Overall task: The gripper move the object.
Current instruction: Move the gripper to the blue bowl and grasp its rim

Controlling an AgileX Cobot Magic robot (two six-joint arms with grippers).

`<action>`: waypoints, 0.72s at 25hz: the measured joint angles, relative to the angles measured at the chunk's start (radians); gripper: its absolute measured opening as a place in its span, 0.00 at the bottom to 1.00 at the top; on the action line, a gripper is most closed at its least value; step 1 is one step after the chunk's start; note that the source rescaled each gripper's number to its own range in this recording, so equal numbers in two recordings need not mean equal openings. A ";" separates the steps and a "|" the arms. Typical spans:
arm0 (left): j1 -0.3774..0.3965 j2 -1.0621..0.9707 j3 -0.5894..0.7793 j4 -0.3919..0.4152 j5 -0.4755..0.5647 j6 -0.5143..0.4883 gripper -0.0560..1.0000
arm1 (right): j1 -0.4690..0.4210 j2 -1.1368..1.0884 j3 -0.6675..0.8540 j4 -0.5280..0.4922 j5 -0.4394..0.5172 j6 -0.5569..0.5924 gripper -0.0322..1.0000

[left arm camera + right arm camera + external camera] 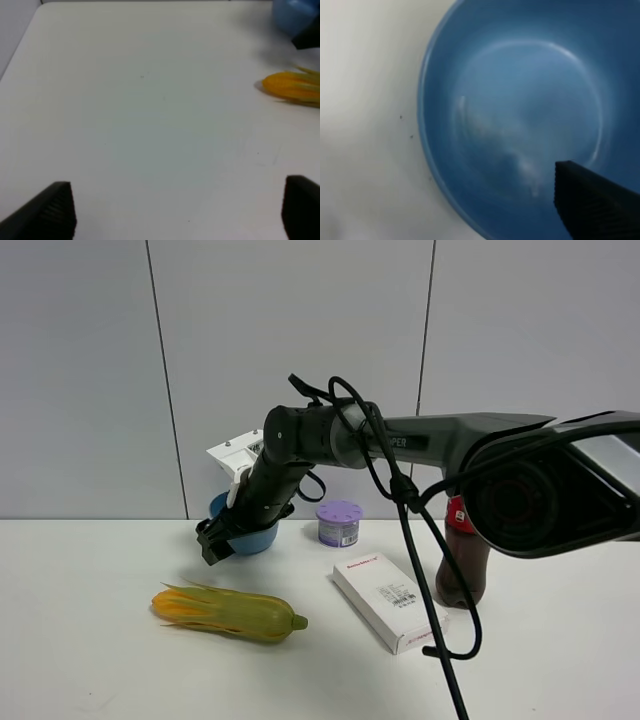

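Note:
The light-blue bowl [256, 538] sits at the back of the white table, left of centre. The right arm reaches across from the right, and its black gripper [222, 538] is closing on the bowl's near-left rim. In the right wrist view the bowl's inside [520, 115] fills most of the frame. One black finger [595, 200] is inside it and the other finger is hidden. The bowl's edge also shows in the left wrist view [292, 15]. The left gripper [175, 215] is open and empty over bare table.
A yellow-green squash with a flower end [232, 612] lies in front of the bowl, also in the left wrist view [292, 87]. A purple-lidded canister [338, 523], a white flat box [388, 601] and a cola bottle [460, 560] stand to the right.

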 joint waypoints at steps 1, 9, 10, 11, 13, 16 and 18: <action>0.000 0.000 0.000 0.000 0.000 0.000 1.00 | 0.000 0.000 0.000 0.000 0.002 0.000 0.91; 0.000 0.000 0.000 0.000 0.000 0.000 1.00 | 0.000 -0.011 0.000 -0.036 0.014 -0.016 0.89; 0.000 0.000 0.000 0.000 0.000 0.000 1.00 | 0.000 -0.015 0.000 -0.046 0.011 -0.016 0.88; 0.000 0.000 0.000 0.000 0.000 0.000 1.00 | 0.000 -0.018 0.000 -0.052 0.013 -0.016 0.88; 0.000 0.000 0.000 0.000 0.000 0.000 1.00 | 0.000 -0.026 0.000 -0.055 0.018 -0.016 0.86; 0.000 0.000 0.000 0.000 0.000 0.000 1.00 | 0.000 -0.029 0.000 -0.056 0.003 -0.016 0.82; 0.000 0.000 0.000 0.000 0.000 0.000 1.00 | 0.000 -0.029 0.000 -0.056 -0.007 -0.018 0.79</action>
